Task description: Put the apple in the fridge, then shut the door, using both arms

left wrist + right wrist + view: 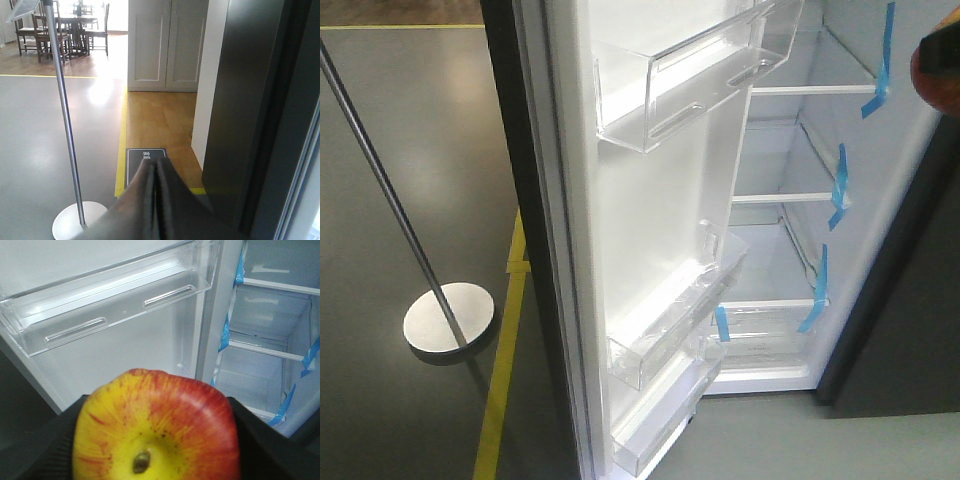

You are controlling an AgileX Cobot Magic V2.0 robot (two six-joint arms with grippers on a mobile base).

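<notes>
The apple (155, 425), red with a yellow stem end, fills the bottom of the right wrist view, and my right gripper (156, 442) is shut on it with a dark finger on each side. In the front view the apple (933, 68) shows only at the upper right edge, level with the top of the fridge (790, 250). The fridge stands open with its white inside, glass shelves and blue tape strips showing. The door (650, 220) is swung wide, its white lining and clear bins facing me. My left gripper (155, 167) is shut on nothing, beside the door's dark outer face (245, 100).
A metal pole on a round white base (448, 318) stands on the grey floor left of the door. Yellow floor tape (505, 370) runs past it. A white panelled cupboard (167, 45) and a dining table with chairs (65, 27) stand farther back.
</notes>
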